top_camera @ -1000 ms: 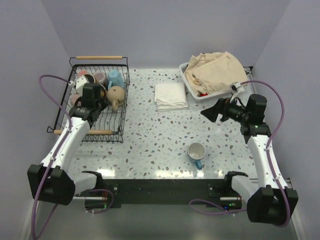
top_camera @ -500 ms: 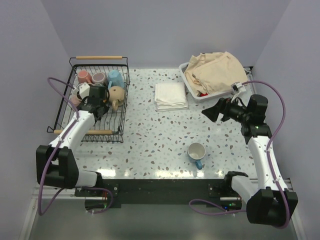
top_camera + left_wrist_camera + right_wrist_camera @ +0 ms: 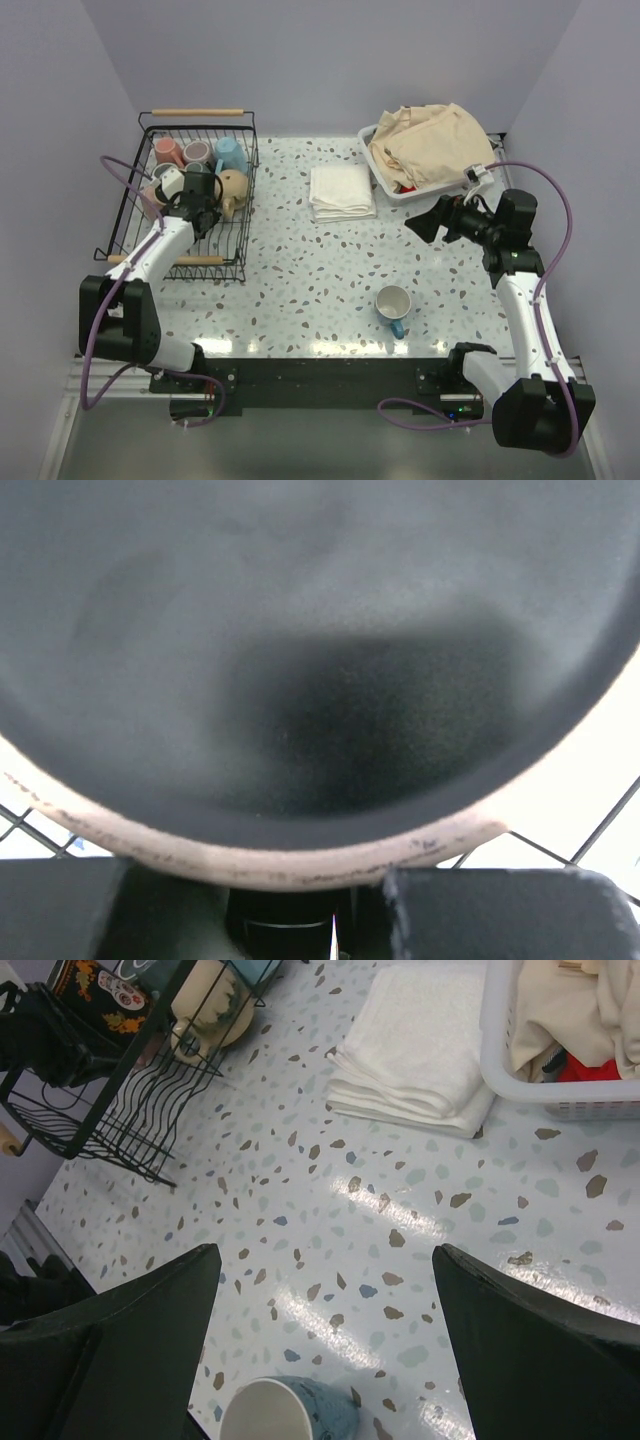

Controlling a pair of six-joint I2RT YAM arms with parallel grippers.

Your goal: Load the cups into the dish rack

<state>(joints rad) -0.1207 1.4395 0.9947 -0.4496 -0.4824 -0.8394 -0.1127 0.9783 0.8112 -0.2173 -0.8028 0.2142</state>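
Left gripper (image 3: 330,925) is clenched, and as far as I can judge it pinches a mug (image 3: 320,660) by its wall. The rim sits right on my fingers and the bowl fills the whole left wrist view. Gripper and mug hang inside the rack (image 3: 212,250), in its far half and just beside the tan cup (image 3: 232,188). A pink cup (image 3: 167,152), a mauve cup (image 3: 198,153) and a blue cup (image 3: 231,155) line the far wall behind it.

What worries me is the crowding. If I lower or let go without care, the mug could knock the tan cup, and ceramic on ceramic chips. A pinch on a thin wall could also let the mug swing or slip as I tilt it. My own camera is blocked by the bowl, so I cannot see which wires lie below. My cable (image 3: 122,168) loops over the rack's left side and might catch on it as I pull out.

Inside, the mug is a dull dark grey, and its rim is pale cream flecked with dark specks. The right wrist view shows a dark side with orange and white figures at the rack, likely this same mug.

Right gripper (image 3: 320,1260) is spread wide and holds nothing, above the table (image 3: 300,260). The loose cup (image 3: 393,303) stands upright near the front edge, not yet loaded.
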